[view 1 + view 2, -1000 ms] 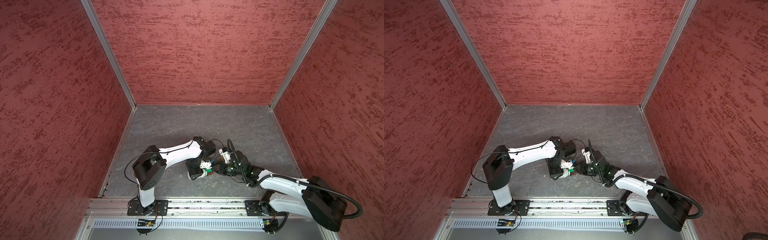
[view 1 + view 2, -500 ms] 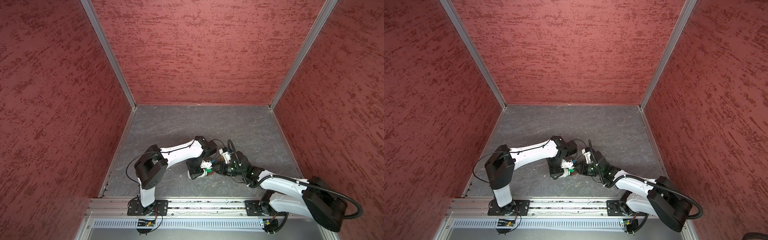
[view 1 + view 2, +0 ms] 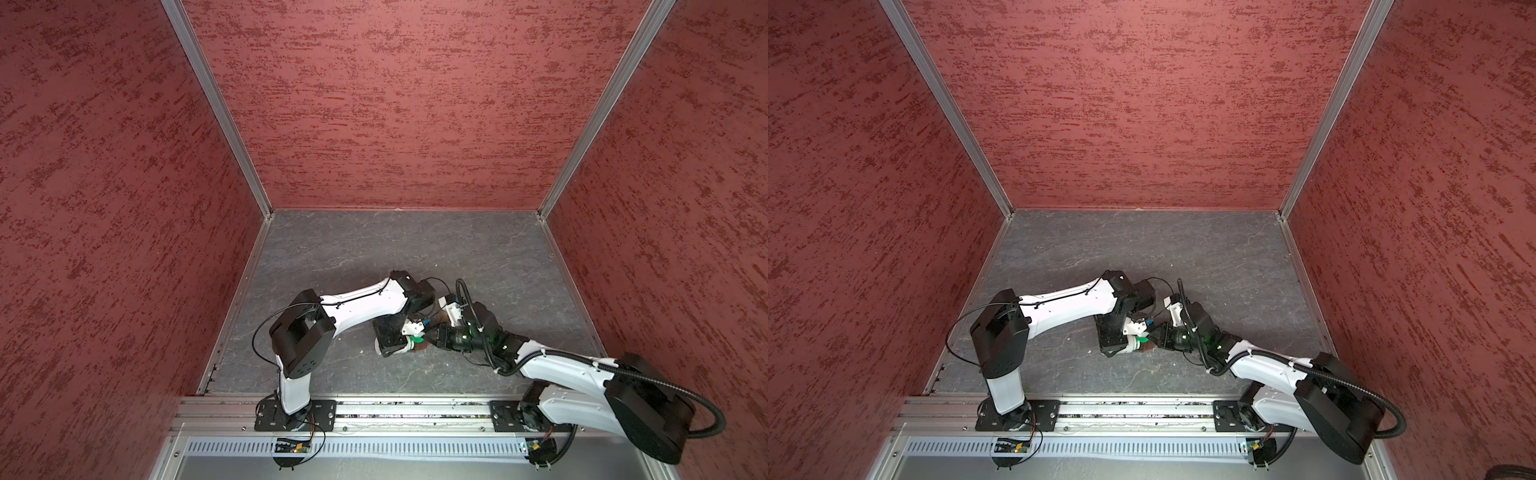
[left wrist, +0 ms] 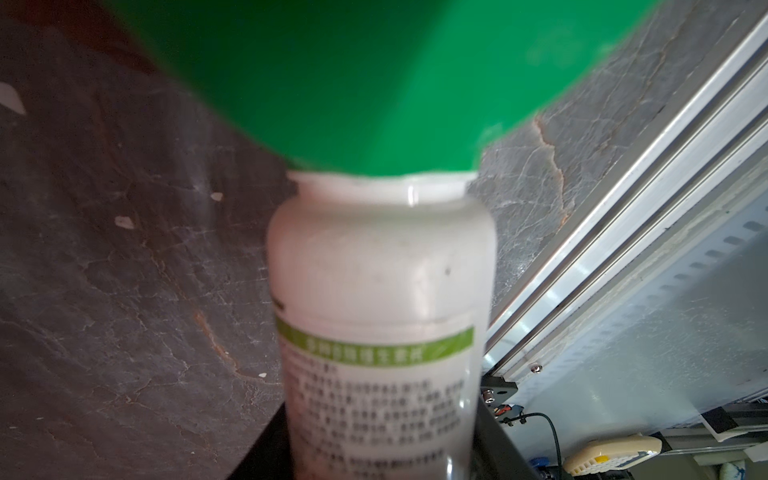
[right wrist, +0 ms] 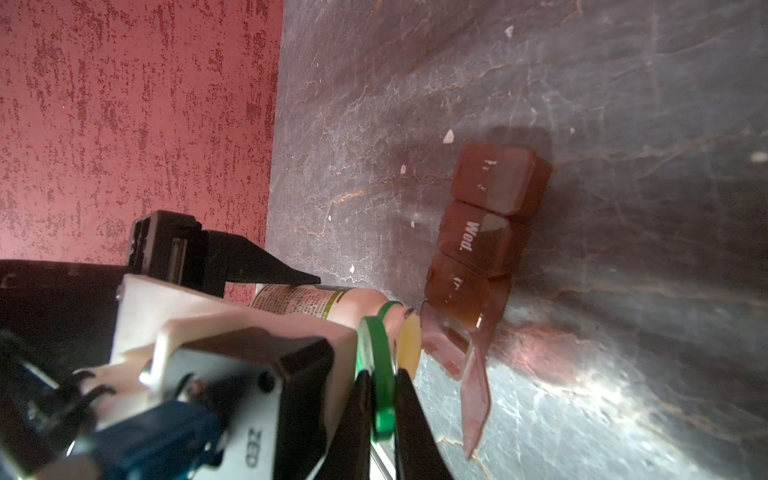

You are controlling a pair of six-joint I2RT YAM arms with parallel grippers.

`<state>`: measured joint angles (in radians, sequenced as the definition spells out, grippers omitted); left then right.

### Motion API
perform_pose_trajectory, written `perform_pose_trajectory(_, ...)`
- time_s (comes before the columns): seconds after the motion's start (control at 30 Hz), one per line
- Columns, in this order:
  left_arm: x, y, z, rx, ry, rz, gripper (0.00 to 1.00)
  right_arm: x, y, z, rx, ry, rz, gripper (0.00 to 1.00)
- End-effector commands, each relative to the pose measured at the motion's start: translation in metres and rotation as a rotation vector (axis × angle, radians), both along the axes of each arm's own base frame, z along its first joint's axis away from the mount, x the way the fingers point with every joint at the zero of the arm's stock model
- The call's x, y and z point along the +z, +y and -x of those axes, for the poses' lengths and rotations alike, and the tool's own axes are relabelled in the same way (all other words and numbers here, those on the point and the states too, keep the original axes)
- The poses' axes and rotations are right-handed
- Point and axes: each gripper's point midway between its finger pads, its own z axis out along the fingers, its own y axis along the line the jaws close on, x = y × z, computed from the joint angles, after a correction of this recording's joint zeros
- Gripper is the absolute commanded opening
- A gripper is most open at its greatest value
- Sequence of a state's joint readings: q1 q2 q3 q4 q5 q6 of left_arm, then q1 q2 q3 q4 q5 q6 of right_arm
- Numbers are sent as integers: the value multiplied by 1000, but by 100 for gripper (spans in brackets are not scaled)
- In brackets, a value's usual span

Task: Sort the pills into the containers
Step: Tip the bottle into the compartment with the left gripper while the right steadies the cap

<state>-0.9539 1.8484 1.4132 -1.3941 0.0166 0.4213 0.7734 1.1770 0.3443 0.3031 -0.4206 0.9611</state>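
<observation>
Red walls [image 3: 395, 104] on three sides, grey veined floor [image 3: 374, 249] with white specks [image 5: 449, 136].

- Left arm comes in low from the left. The left gripper [image 3: 392, 340] is clamped round a white bottle [image 4: 378, 291] that lies roughly level, mouth pointing right.
- Right wrist view: one black finger [image 5: 266, 270] is pressed on the bottle's labelled side. The other is hidden.
- A green cap [image 4: 374, 83] is at the mouth end. Cannot tell whether it is seated or off.
- The right gripper [image 5: 382, 374] meets it from the right, fingers [image 5: 415, 440] nearly together, pinching the cap's edge.
- A pale yellow disc [image 5: 409, 345] lies just past the cap. Cannot tell whether it is a pill.
- The brown strip [image 5: 478, 237] lies on the floor just beyond the mouth. Three cells [image 5: 490, 178] show shut, one marked "Wed."
- The cell nearest the mouth is open, its lid [image 5: 476, 399] swung out and tilted.
- Both top views show the strip only as a brown patch under the grippers.
</observation>
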Motion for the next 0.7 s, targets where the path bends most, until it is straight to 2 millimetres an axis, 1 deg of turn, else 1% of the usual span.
perform_pose_trajectory(0.0,-1,-11,-8,-17,-12,24,0,-1,2,1,7,-11,-3,13)
perform_pose_trajectory(0.67,-2,-14,-14,-44,-35,-11,0,-10,4,-1,19,4,34,13)
